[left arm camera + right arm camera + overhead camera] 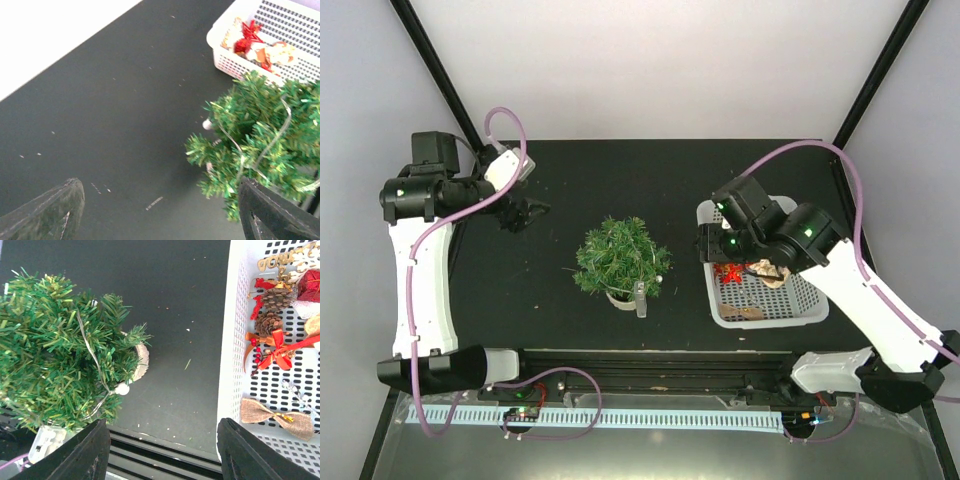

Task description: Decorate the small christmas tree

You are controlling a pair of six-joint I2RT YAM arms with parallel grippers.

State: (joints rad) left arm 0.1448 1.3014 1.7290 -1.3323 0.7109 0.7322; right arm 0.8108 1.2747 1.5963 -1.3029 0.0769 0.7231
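Note:
The small christmas tree [620, 256] stands in its cream pot [621, 297] at the table's middle, with a thin light string and a small white bulb on it. It also shows in the left wrist view [260, 135] and in the right wrist view [55, 350]. My left gripper [523, 213] is open and empty over bare table, left of the tree. My right gripper [712, 247] is open and empty at the left rim of the white mesh basket [810, 305]. The basket holds pine cones [272, 307], red bows [277, 352] and a burlap bow [277, 416].
A white battery box [640, 298] hangs at the tree's front. The black table's near edge has a rail [650, 362]. Black frame posts [435, 65] rise at the back corners. Bare black table [620, 180] lies behind the tree.

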